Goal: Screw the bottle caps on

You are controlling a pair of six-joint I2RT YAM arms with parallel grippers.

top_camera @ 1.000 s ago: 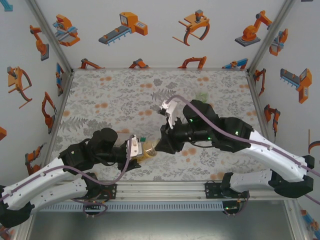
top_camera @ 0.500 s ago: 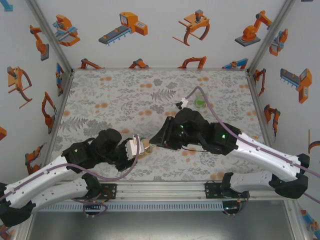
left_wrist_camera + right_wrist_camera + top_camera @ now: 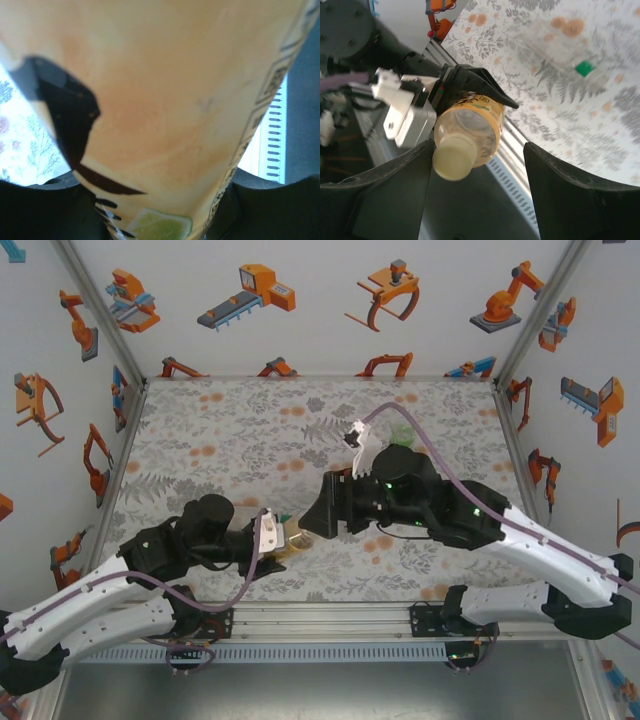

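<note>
Left gripper (image 3: 279,538) clamped on the amber bottle (image 3: 475,125), which it holds tilted above the table (image 3: 220,430) top, neck aimed at the right gripper (image 3: 316,522). We note the pale cap (image 3: 452,160) sitting on the neck. Right gripper's jaws stand well apart, one on each side of the cap, gripping nothing. One jaw looks just beside the cap; the blur keeps us from telling whether it touches. In the left wrist view the bottle's label, with a lime slice (image 3: 160,226), sits right against the lens. A clear bottle (image 3: 555,45) with a green cap (image 3: 584,67) lies on the table.
</note>
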